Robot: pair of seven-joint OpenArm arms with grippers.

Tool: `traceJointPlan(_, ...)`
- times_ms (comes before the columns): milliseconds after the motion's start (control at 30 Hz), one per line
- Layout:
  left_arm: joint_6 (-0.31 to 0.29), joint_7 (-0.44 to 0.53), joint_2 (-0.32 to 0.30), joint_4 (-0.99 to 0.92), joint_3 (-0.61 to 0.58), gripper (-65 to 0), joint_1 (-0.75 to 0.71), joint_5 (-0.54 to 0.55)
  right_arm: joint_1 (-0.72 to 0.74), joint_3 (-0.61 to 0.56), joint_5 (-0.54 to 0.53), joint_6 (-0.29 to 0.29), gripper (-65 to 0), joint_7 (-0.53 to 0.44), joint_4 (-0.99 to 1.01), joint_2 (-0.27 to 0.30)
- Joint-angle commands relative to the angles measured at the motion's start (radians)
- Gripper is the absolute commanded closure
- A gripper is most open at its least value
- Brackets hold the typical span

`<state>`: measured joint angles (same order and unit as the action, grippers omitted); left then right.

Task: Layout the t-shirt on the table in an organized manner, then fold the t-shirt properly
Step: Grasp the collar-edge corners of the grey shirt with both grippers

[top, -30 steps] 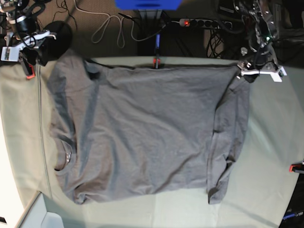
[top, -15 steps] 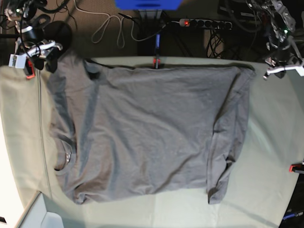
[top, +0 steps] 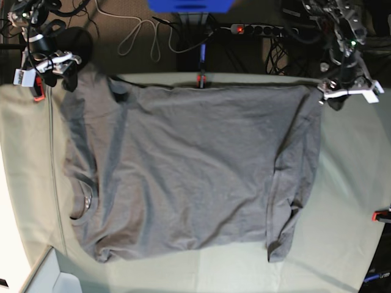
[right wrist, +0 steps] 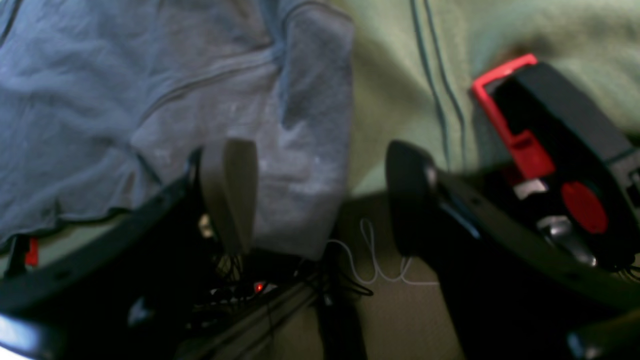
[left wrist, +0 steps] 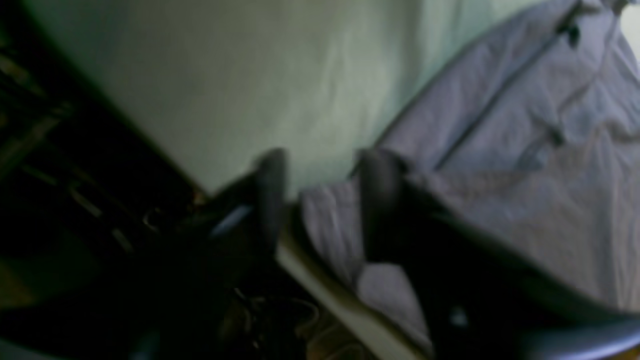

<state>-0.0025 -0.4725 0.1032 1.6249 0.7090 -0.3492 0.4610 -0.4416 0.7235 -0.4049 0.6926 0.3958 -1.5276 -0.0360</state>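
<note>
The t-shirt (top: 189, 168) lies spread flat across the middle of the table (top: 348, 183), collar toward the base view's left edge and hem toward its right, with the far edge running right along the table's back rim. It looks mostly laid out, though the hem side is doubled over in a creased strip and the near corner below it is bunched. The left gripper (left wrist: 320, 175) hovers at the far hem corner with its fingers (left wrist: 272, 185) parted, a fold of grey cloth lying between them but not pinched. The right gripper (right wrist: 320, 195) hangs over the far sleeve corner, fingers (right wrist: 235, 190) wide apart and holding nothing, just beside a red clamp (right wrist: 505, 120) on the table's rim. The main risk, as I judge it, comes from that back rim: both corners sit so close to it that a closing grasp could catch the pale table cloth along with the shirt, or nudge the fabric off the rim. The right gripper could also strike the clamp. Folding with the hem strip left doubled would lock the crease in.
</note>
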Motion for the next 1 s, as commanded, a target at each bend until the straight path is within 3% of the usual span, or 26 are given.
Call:
traceJointPlan(0,-0.003,0.025,-0.009,0.011,0.001,-29.8,-0.001,0.002,-0.004,0.005,-0.021,0.006,-40.9,-0.024,-0.018,0.008)
traceJointPlan(333,-0.003,0.019,-0.004,-0.097,-0.001,-31.5,0.045,0.002,-0.004,0.005,-0.021,0.006,-40.9,-0.024,-0.018,0.020)
traceJointPlan(667,-0.003,0.022,-0.010,-0.162,-0.107,-30.3,0.058,0.002,-0.004,0.005,-0.021,0.006,-40.9,-0.024,-0.018,0.020)
traceJointPlan(733,-0.003,0.022,-0.010,-0.162,-0.111,-23.8,0.054,0.002,-0.003,0.005,-0.021,0.006,-40.9,-0.024,-0.018,0.020)
traceJointPlan(867,-0.003,0.022,-0.010,-0.159,-0.108,-2.7,0.055,0.002,0.005,0.005,-0.021,0.006,-40.9,-0.024,-0.012,0.020)
traceJointPlan(900,0.000,0.019,-0.012,-0.151,-0.108,0.0,0.054,0.002,0.007,0.005,-0.021,0.006,-40.9,-0.024,-0.011,0.020)
traceJointPlan(967,0.000,0.019,-0.012,-0.139,-0.108,-0.7,0.051,0.002,0.011,0.005,-0.021,0.006,-40.9,-0.024,-0.011,0.020)
